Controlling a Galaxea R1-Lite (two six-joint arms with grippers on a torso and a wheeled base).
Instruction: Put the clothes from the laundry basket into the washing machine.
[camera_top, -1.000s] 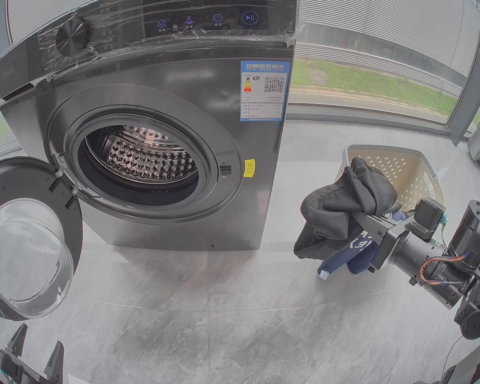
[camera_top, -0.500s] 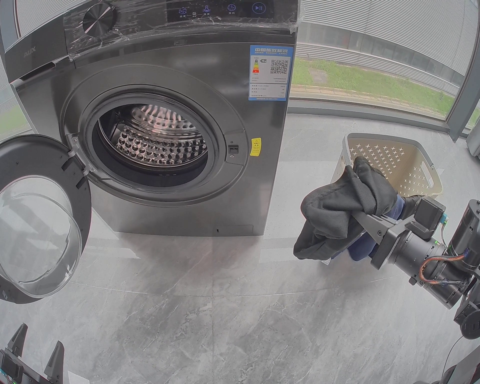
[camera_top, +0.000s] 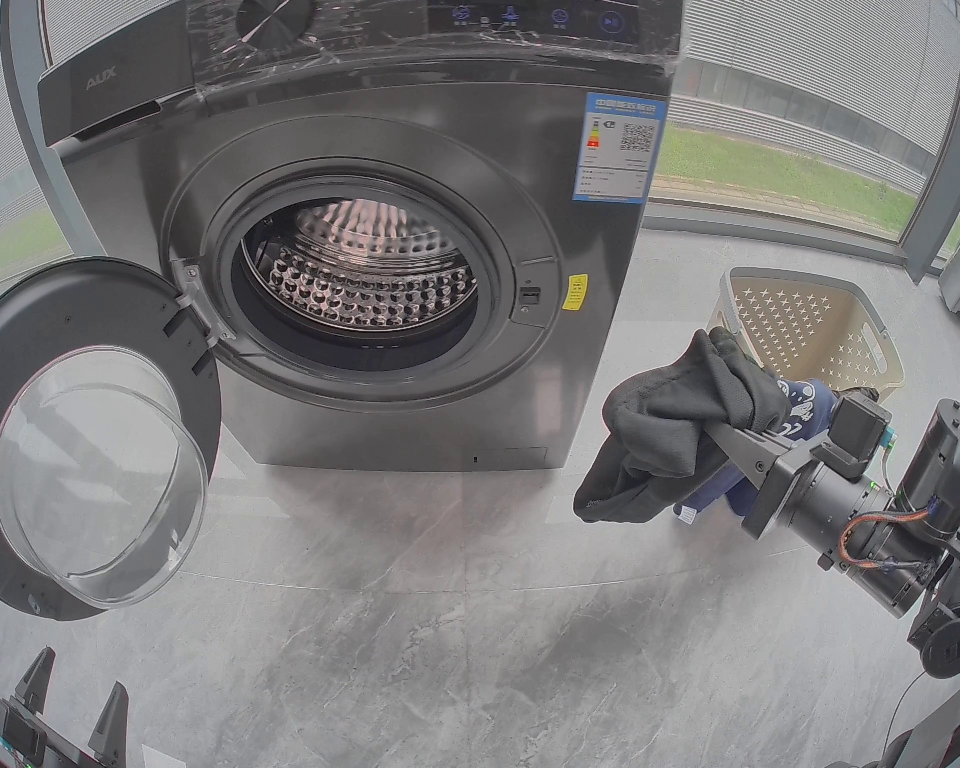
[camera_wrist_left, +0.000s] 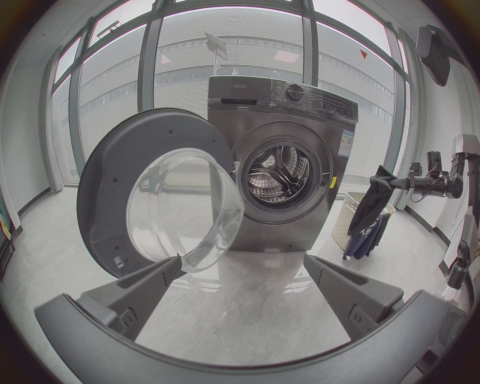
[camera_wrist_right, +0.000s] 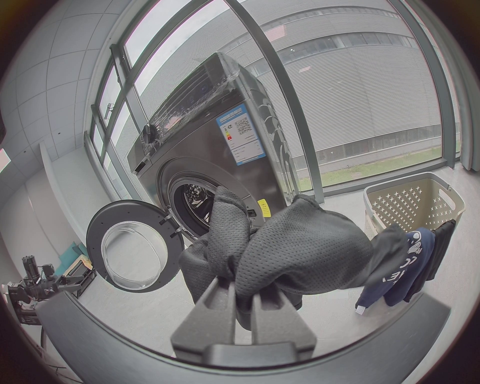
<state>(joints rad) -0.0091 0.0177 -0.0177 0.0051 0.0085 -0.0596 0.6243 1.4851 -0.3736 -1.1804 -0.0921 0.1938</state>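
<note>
Floor (camera_top: 450, 620): grey stone tiles by tall windows (camera_top: 800, 120); we face the washing machine (camera_top: 560, 400), its door (camera_top: 100, 310) swung open.
Clothes: a dark grey garment (camera_top: 680, 420) hangs bunched in our right gripper (camera_wrist_right: 242, 292), clamped on it; a blue garment (camera_top: 805, 405) dangles alongside, near the laundry basket (camera_top: 800, 283).
Left gripper (camera_top: 70, 700): low, jaws spread, empty.
Handling: soft, light, floppy; we judge the bunched middle the safest hold, since loose ends may snag.
</note>
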